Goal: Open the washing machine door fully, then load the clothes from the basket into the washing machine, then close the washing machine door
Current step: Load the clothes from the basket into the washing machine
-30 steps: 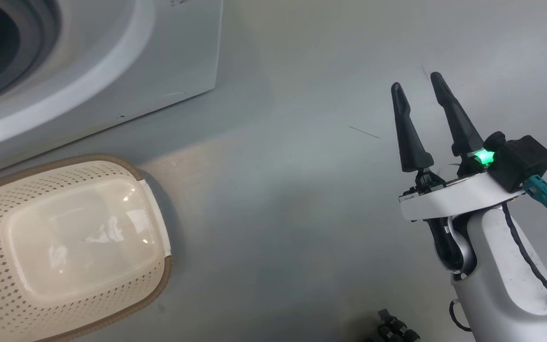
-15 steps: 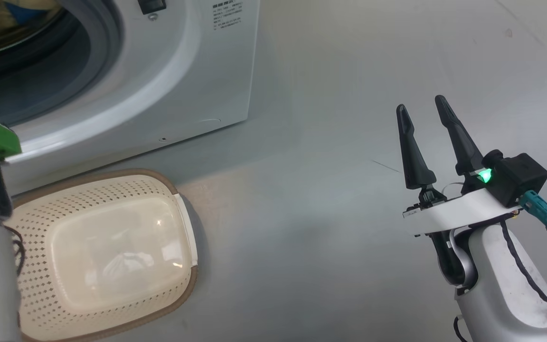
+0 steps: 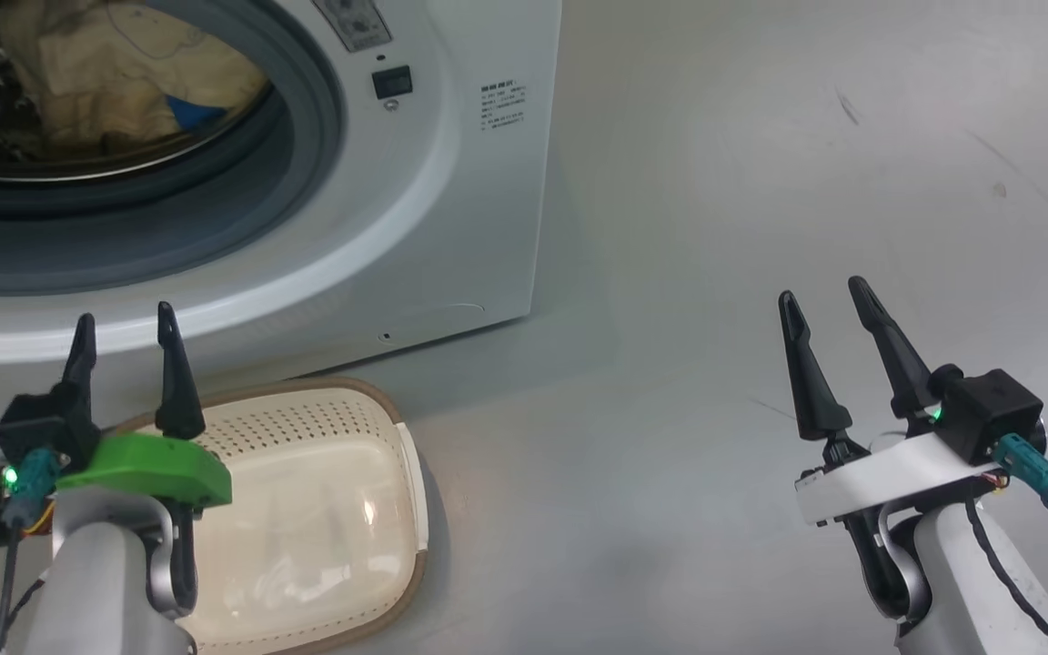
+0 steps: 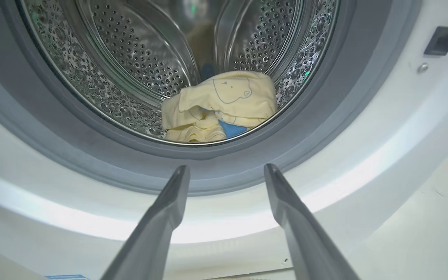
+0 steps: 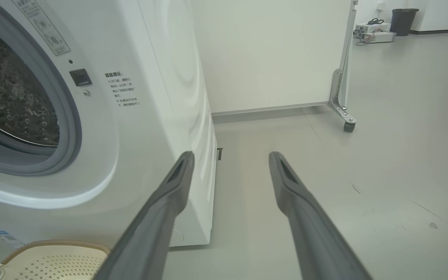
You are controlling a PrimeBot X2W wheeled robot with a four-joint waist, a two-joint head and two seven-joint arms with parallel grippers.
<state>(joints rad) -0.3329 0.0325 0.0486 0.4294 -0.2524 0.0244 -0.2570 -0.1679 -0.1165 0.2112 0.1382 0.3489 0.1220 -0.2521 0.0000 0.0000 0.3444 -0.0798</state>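
Note:
The white washing machine [image 3: 451,182] fills the upper left of the head view, its grey-ringed opening uncovered. The door is out of view. Pale yellow clothes [image 4: 220,105] with a blue piece lie at the bottom of the steel drum, and the clothes [image 3: 124,64] also show in the head view. The cream basket [image 3: 324,509] sits on the floor before the machine with nothing in it. My left gripper [image 3: 124,332] is open above the basket's left end, pointing at the machine's opening [image 4: 177,77]. My right gripper [image 3: 822,296] is open over bare floor to the right of the machine.
Grey floor [image 3: 715,227] stretches right of the machine. In the right wrist view a white partition panel [image 5: 270,54] on a castor foot [image 5: 348,125] stands beyond the machine, with boxes and a dark bin [image 5: 403,21] far behind. The basket's rim [image 5: 53,245] shows at lower left.
The head camera has tilted up, so the drum with the clothes and my left gripper have come into the head view. The basket and right gripper sit lower in the picture.

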